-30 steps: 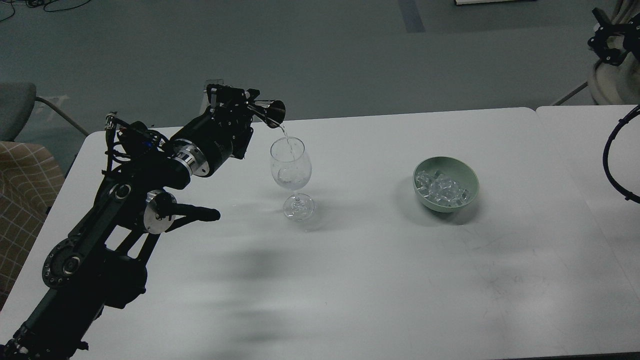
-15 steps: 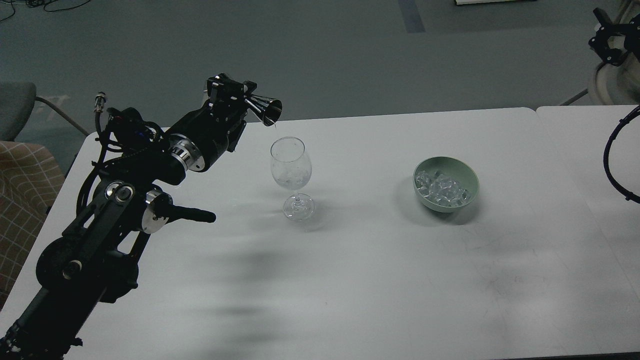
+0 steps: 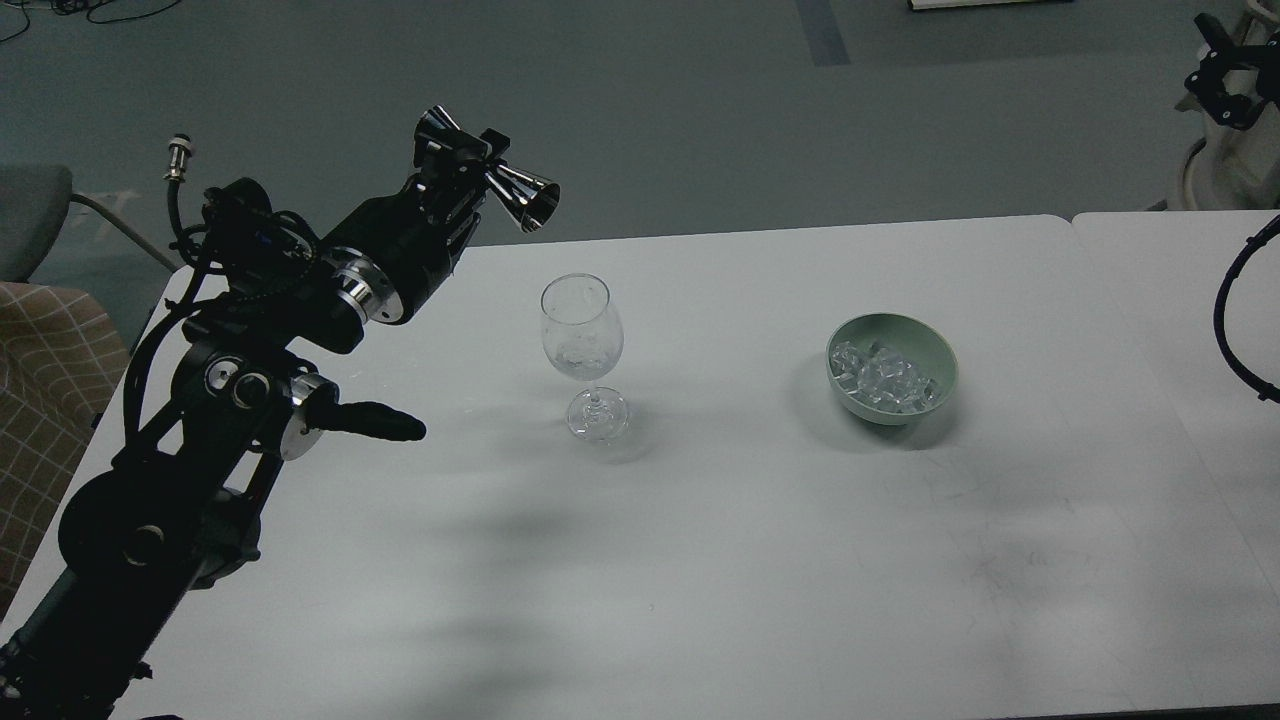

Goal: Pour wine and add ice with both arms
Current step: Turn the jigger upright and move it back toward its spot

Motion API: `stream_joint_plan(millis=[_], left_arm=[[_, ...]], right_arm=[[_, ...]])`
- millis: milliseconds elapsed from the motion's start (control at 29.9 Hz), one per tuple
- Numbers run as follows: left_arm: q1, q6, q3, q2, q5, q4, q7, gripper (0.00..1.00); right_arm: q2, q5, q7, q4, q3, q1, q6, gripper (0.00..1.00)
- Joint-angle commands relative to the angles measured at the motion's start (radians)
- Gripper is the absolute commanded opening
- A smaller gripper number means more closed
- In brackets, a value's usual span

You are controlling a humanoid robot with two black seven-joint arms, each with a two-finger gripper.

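Pour looked finished; ice not yet added.
Left gripper (image 3: 470,180) pinched a tilted jigger (image 3: 510,195); wine glass (image 3: 582,340) stood below-right of it, ice (image 3: 885,378) in green bowl (image 3: 940,355) well beyond.

grey floor (image 3: 640,110), white table (image 3: 760,560), chair (image 3: 30,215) at left.

The left arm (image 3: 200,420) is built of black segments, joined by silver metal rings; looped black cables are seen along it.
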Motion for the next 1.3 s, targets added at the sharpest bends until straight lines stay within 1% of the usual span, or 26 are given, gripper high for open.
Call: stream_joint_plan(millis=[0, 100, 201, 301, 368, 434, 602, 635, 668, 702, 836, 902, 969, 1003, 1036, 1069, 1103, 1170, 1237, 1270], left_arm=[[0.001, 0.000, -0.001, 0.006, 0.001, -0.005, 0.000, 0.00], [0.004, 0.001, -0.006, 0.004, -0.002, -0.005, 0.000, 0.00], [0.036, 0.024, -0.032, -0.020, -0.036, -0.005, 0.000, 0.00], [0.106, 0.090, -0.066, -0.051, -0.100, -0.005, -0.006, 0.00], [0.142, 0.156, -0.115, -0.105, -0.195, -0.005, 0.000, 0.00], [0.152, 0.176, -0.145, -0.131, -0.260, -0.005, 0.002, 0.00], [0.177, 0.204, -0.294, -0.183, -0.580, 0.003, -0.004, 0.00], [0.178, 0.204, -0.323, -0.183, -0.655, 0.012, -0.008, 0.00], [0.178, 0.204, -0.323, -0.183, -0.656, 0.012, -0.008, 0.00], [0.183, 0.204, -0.343, -0.182, -0.718, 0.020, -0.009, 0.00], [0.240, 0.204, -0.444, -0.188, -0.921, 0.066, -0.011, 0.00], [0.241, 0.204, -0.475, -0.197, -0.987, 0.092, -0.012, 0.00], [0.243, 0.201, -0.506, -0.211, -1.074, 0.150, -0.020, 0.00], [0.243, 0.193, -0.512, -0.208, -1.109, 0.188, -0.038, 0.00], [0.243, 0.187, -0.514, -0.195, -1.128, 0.231, -0.047, 0.00], [0.243, 0.181, -0.515, -0.195, -1.133, 0.257, -0.047, 0.00], [0.241, 0.155, -0.521, -0.195, -1.142, 0.315, -0.047, 0.00], [0.241, 0.115, -0.537, -0.195, -1.151, 0.366, -0.047, 0.00], [0.241, 0.052, -0.557, -0.195, -1.168, 0.440, -0.050, 0.00], [0.241, 0.041, -0.563, -0.197, -1.176, 0.458, -0.051, 0.00]], right_arm=[[0.000, 0.000, 0.000, 0.000, 0.000, 0.000, 0.000, 1.00], [-0.002, 0.000, 0.000, 0.001, 0.000, 0.000, 0.000, 1.00], [-0.003, 0.000, 0.000, 0.000, 0.000, 0.000, 0.000, 1.00], [-0.009, 0.000, 0.000, 0.001, 0.000, 0.000, 0.000, 1.00], [-0.017, 0.000, -0.001, 0.001, 0.000, 0.000, 0.000, 1.00], [-0.025, 0.000, -0.001, 0.001, 0.000, -0.002, 0.000, 1.00], [-0.040, 0.000, -0.001, 0.003, -0.001, -0.012, 0.000, 1.00], [-0.040, 0.000, -0.003, 0.004, -0.003, -0.012, 0.000, 1.00], [-0.040, 0.000, -0.003, 0.004, -0.003, -0.012, 0.000, 1.00], [-0.038, 0.000, -0.003, 0.004, -0.003, -0.014, 0.000, 1.00], [-0.035, 0.000, -0.003, 0.007, -0.004, -0.023, 0.000, 1.00], [-0.035, 0.000, -0.003, 0.007, -0.004, -0.023, 0.000, 1.00], [-0.034, 0.000, -0.003, 0.007, -0.006, -0.023, 0.000, 1.00], [-0.032, 0.000, -0.003, 0.007, -0.006, -0.023, 0.000, 1.00], [-0.032, -0.002, -0.003, 0.007, -0.006, -0.023, 0.000, 1.00], [-0.032, 0.000, -0.003, 0.007, -0.007, -0.023, 0.000, 1.00], [-0.031, -0.002, -0.003, 0.007, -0.012, -0.025, 0.000, 1.00], [-0.029, -0.002, -0.003, 0.007, -0.012, -0.025, 0.000, 1.00], [-0.028, -0.002, -0.003, 0.007, -0.015, -0.026, 0.000, 1.00], [-0.028, -0.002, -0.003, 0.007, -0.015, -0.026, 0.000, 1.00]])
